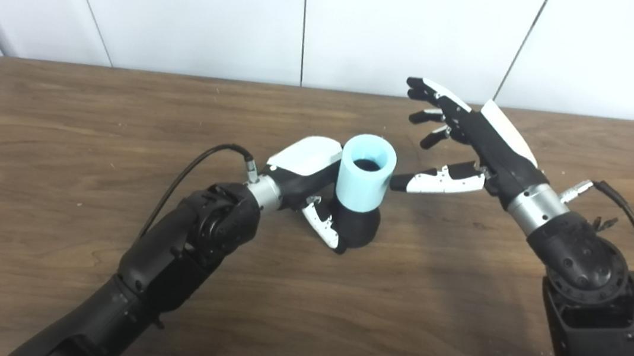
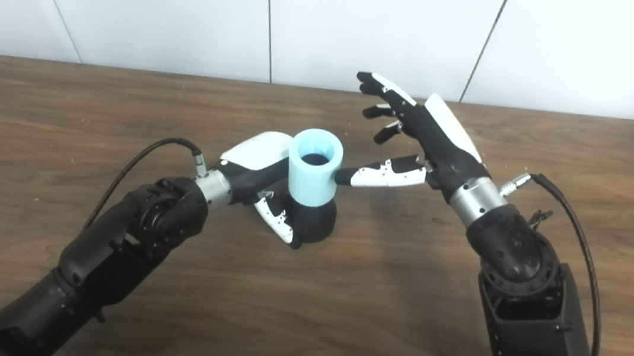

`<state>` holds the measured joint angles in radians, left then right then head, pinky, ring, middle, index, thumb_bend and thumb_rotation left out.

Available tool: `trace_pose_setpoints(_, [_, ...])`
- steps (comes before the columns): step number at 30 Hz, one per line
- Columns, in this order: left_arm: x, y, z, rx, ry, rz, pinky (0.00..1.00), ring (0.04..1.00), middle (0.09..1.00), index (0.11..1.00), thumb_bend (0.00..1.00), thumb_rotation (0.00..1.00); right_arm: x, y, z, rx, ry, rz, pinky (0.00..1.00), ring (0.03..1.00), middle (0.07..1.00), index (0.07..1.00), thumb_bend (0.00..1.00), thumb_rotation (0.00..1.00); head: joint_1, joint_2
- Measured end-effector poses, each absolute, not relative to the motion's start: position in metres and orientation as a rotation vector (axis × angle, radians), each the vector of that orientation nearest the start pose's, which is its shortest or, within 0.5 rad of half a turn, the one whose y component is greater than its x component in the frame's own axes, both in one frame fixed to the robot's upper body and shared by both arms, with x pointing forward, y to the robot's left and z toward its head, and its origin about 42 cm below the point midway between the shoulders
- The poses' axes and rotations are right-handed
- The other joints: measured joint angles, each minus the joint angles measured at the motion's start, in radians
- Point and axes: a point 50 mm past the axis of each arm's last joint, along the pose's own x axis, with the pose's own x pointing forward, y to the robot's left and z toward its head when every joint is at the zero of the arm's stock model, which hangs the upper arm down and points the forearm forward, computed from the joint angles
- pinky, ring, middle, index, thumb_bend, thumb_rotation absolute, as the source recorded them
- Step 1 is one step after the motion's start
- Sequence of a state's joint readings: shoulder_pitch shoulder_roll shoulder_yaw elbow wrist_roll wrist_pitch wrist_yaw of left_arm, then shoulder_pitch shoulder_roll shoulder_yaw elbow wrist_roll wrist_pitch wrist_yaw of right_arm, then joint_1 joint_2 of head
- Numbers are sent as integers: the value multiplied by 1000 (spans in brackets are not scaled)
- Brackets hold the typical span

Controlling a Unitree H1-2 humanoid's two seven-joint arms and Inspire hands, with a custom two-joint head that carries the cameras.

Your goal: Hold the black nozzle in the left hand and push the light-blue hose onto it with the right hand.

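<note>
The light-blue cylindrical hose (image 1: 366,173) already sits on the black plastic nozzle (image 1: 354,225), which the left hand (image 1: 309,181) grips. The right hand (image 1: 464,141) is spread open and empty, thumb near the hose. Next, judge the seating.

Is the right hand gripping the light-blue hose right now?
No, the right hand is open beside the light-blue hose, fingers spread and only its thumb tip near it.

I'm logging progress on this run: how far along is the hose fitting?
Nearly done, by the look of it. The light-blue hose already sits upright over the black nozzle, whose base stands on the table. The left hand is wrapped around the nozzle, steadying it. The right hand is open beside the hose, thumb tip at its rim. Whether the hose is fully seated cannot be told; a last push may remain.
</note>
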<state>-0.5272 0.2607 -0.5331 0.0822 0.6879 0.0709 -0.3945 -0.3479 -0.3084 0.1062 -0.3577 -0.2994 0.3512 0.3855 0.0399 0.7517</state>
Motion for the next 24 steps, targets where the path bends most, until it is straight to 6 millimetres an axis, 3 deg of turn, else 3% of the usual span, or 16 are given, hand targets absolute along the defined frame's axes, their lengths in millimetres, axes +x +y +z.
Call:
trace_pose_setpoints(7, [394, 118, 194, 1181, -280, -734, 972, 617, 486, 485, 526, 0, 340, -242, 248, -553, -166, 333, 574, 738, 825, 874, 557, 115, 0, -5])
trace_pose_setpoints(12, [395, 120, 194, 1177, -277, -728, 947, 631, 484, 507, 523, 0, 333, -238, 227, -464, -107, 282, 596, 718, 817, 851, 552, 172, 5, -5])
trace_pose_setpoints(13, [395, 121, 194, 1173, -275, -727, 942, 665, 588, 613, 677, 61, 333, -237, 224, -441, -100, 263, 595, 712, 811, 843, 560, 169, 5, -5])
trace_pose_setpoints(15, [395, 123, 194, 1153, -270, -724, 946, 752, 754, 769, 854, 178, 335, -238, 215, -384, -78, 211, 576, 703, 807, 834, 569, 172, 5, -6])
trace_pose_setpoints(17, [394, 125, 194, 1136, -264, -721, 961, 831, 860, 867, 946, 248, 336, -239, 206, -349, -53, 164, 554, 697, 806, 832, 572, 173, 3, -8])
trace_pose_setpoints(20, [394, 129, 193, 1118, -256, -712, 991, 936, 962, 970, 995, 314, 335, -240, 197, -323, -34, 120, 544, 695, 806, 831, 570, 164, 3, -8])
trace_pose_setpoints(24, [393, 137, 191, 1068, -238, -681, 1000, 997, 999, 999, 1000, 341, 332, -239, 191, -282, -41, 91, 562, 707, 811, 831, 571, 164, 3, -11])
